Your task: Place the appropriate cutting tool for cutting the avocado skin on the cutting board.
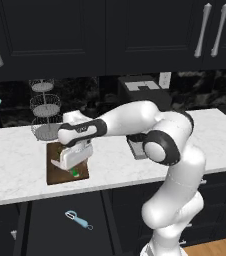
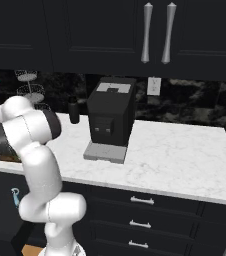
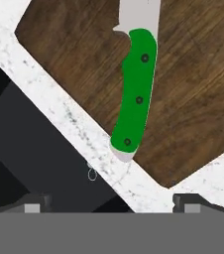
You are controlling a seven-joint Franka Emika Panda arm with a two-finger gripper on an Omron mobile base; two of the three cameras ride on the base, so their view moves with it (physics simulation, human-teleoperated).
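Seemingly the job is all but done: the knife (image 3: 136,94) lies on the cutting board (image 3: 193,99), handle end at its edge, beneath the released, wide-spread hand (image 3: 113,202).

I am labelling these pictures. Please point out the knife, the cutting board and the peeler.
knife (image 3: 136,94): hand view, on its green handle.
cutting board (image 3: 193,99): hand view, on bare wood right of the handle.
peeler (image 1: 78,219): left base view, on its light-blue handle.

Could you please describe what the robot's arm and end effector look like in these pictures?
The arm is glossy white with rounded links and dark grey to black joint bands. Its end effector is a boxy white hand; two small dark finger tips show in the hand view. No cables visible.
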